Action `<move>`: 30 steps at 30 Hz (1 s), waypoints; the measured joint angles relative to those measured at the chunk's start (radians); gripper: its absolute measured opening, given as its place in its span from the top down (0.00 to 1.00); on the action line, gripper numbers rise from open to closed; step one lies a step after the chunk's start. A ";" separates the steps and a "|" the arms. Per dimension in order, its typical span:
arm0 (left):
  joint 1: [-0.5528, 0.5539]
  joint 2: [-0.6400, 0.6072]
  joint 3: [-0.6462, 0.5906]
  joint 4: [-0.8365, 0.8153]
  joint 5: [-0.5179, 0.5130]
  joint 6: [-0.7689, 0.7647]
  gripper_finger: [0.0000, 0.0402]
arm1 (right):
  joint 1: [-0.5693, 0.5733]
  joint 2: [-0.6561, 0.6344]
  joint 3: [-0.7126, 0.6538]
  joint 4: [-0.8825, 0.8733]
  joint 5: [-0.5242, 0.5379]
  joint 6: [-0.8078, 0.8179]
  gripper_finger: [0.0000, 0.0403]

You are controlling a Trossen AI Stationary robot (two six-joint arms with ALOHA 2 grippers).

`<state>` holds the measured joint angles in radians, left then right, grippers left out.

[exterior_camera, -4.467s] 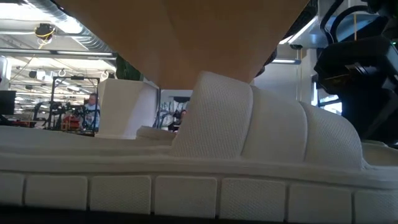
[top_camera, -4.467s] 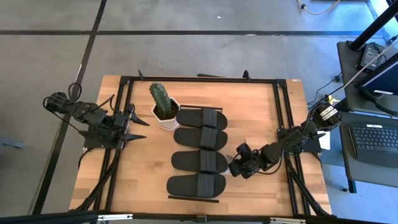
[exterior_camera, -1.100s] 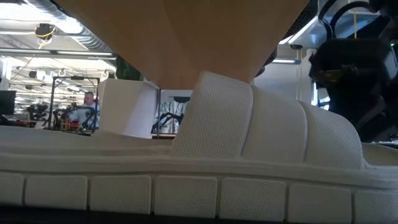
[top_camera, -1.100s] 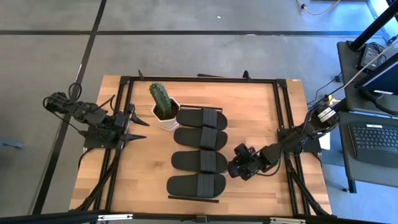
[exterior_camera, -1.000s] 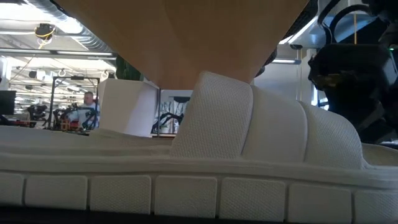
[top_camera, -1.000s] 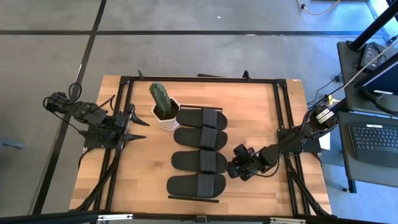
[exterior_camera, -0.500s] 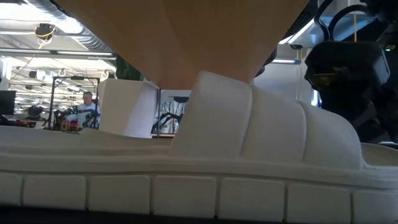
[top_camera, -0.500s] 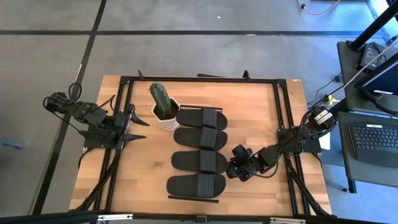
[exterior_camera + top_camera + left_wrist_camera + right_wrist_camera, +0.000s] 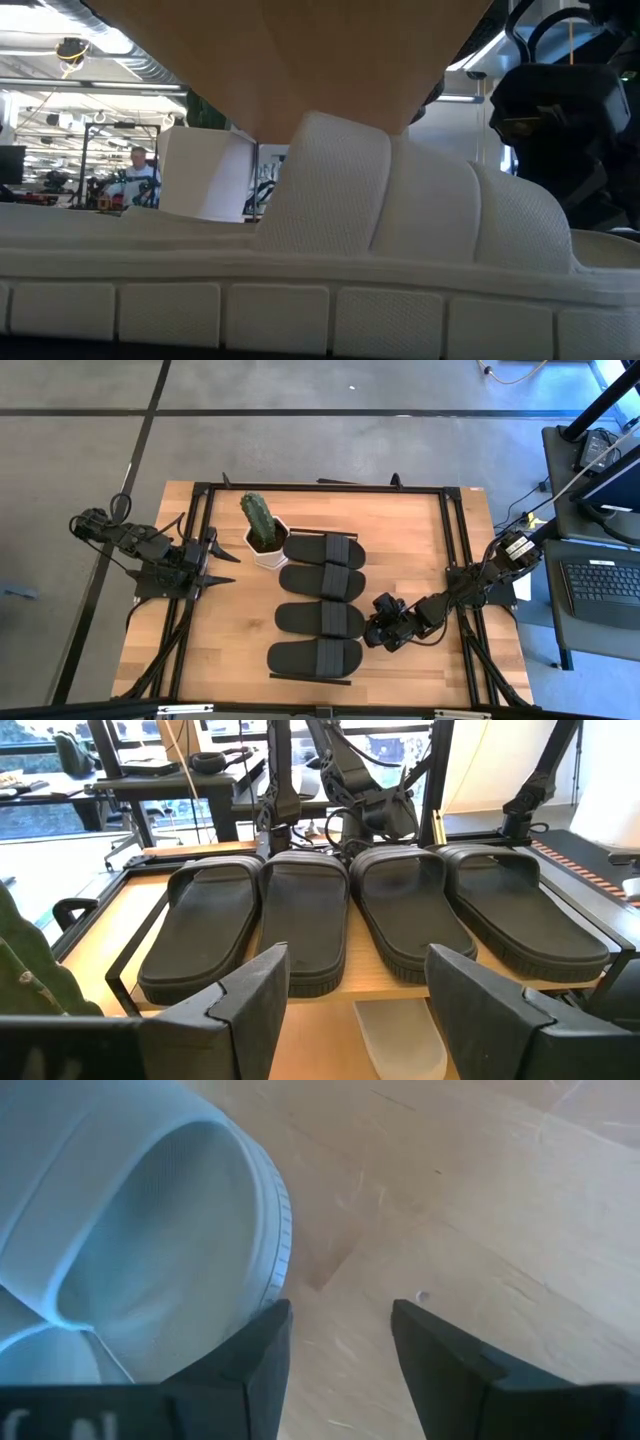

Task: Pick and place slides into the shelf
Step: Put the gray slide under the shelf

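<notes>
Four black slides (image 9: 322,604) fill the shelf (image 9: 312,680); the right hand (image 9: 372,637), spread and empty, could nudge one askew.

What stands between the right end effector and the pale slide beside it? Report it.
Nothing visible does. The right end effector, open, sits right at the pale slide's rounded end, with another slide right beside that one.

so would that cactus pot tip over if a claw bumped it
Probably yes. The cactus stands tall over a small white pot, so it looks top-heavy. The pot touches the nearest black slide, which might brace it on that side only. It should slide easily on the smooth wooden tabletop.
</notes>
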<state>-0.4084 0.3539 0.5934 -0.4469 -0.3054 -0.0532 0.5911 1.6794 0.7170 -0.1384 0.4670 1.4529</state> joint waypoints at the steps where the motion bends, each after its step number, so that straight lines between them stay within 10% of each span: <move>1: 0.000 0.000 0.000 0.000 0.000 0.000 0.44 | 0.000 -0.001 0.000 -0.006 -0.016 -0.008 0.56; 30: 0.000 0.000 0.000 -0.021 0.000 -0.050 0.44 | 0.056 -0.050 -0.003 -0.039 0.030 0.008 0.56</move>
<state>-0.4084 0.3538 0.5934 -0.4679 -0.3054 -0.1032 0.6472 1.6293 0.7136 -0.1769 0.4966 1.4605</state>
